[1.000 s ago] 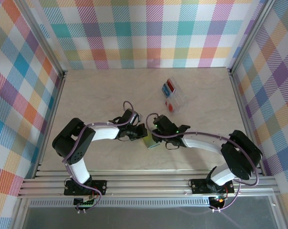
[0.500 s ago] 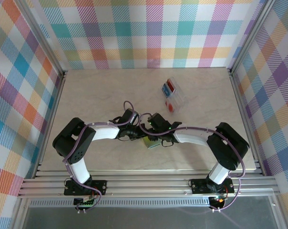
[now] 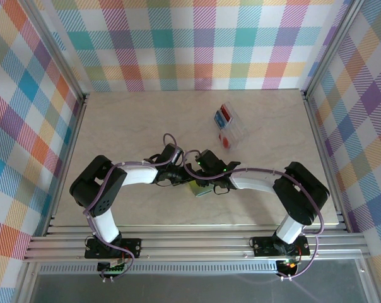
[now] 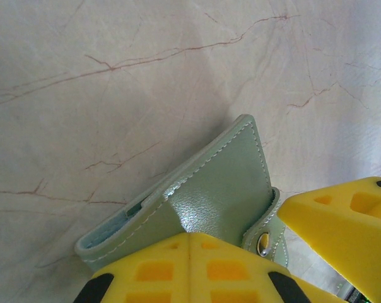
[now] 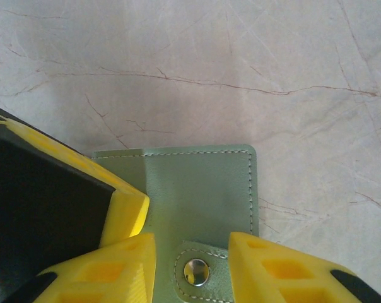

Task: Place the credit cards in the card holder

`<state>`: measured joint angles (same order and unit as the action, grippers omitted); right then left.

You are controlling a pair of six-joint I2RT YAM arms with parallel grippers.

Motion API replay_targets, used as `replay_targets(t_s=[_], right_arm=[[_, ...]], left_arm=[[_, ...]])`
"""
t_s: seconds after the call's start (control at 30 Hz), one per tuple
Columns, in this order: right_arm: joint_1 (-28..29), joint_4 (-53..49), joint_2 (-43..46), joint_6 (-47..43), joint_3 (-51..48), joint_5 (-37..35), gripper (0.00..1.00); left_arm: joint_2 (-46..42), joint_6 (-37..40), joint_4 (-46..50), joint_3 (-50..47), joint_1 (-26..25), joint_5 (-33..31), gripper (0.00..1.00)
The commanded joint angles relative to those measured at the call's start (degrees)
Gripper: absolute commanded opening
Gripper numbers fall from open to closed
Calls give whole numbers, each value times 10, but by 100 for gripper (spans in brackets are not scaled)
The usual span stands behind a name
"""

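The sage-green card holder (image 3: 201,189) lies near the table's middle front, between both grippers. My left gripper (image 4: 189,240) is shut on one edge of its cover (image 4: 222,189), lifting that flap off the table. My right gripper (image 5: 193,255) stands open, a finger on each side of the clasp tab and its metal snap (image 5: 197,272), with a gap on the left side. In the top view both grippers (image 3: 185,180) (image 3: 200,179) meet over the holder. The credit cards, red (image 3: 227,113), blue (image 3: 221,117) and pale with an orange-red mark (image 3: 226,141), sit in a clear rack.
The clear plastic rack (image 3: 236,129) stands behind and to the right of the grippers. Plaid walls and aluminium rails (image 3: 197,243) enclose the marble-patterned table (image 3: 127,120). A yellow finger of the left gripper (image 5: 124,205) crowds the right wrist view.
The right arm swung left, its elbow coming in and its gripper moving over the card holder, then stayed there. The left arm held still.
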<state>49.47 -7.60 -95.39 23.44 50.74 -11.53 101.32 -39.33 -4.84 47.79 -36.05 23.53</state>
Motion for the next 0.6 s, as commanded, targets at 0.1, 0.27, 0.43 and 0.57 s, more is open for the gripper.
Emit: replay_targets(t_s=[0.1,0.27,0.43,0.57], right_arm=[[6,-58,-38,7,-17,0,36],[-7,-50,-13,16,-37,17,37],[-24,-39,-15,12,-40,48,39],[-11,-44,-34,0,-25,37,40]], left_arm=[[44,7,63,-36,25,-32,0],[47,3,52,-43,39,-17,0],[50,1,48,-42,41,-13,0],[52,1,48,-43,43,-11,0]])
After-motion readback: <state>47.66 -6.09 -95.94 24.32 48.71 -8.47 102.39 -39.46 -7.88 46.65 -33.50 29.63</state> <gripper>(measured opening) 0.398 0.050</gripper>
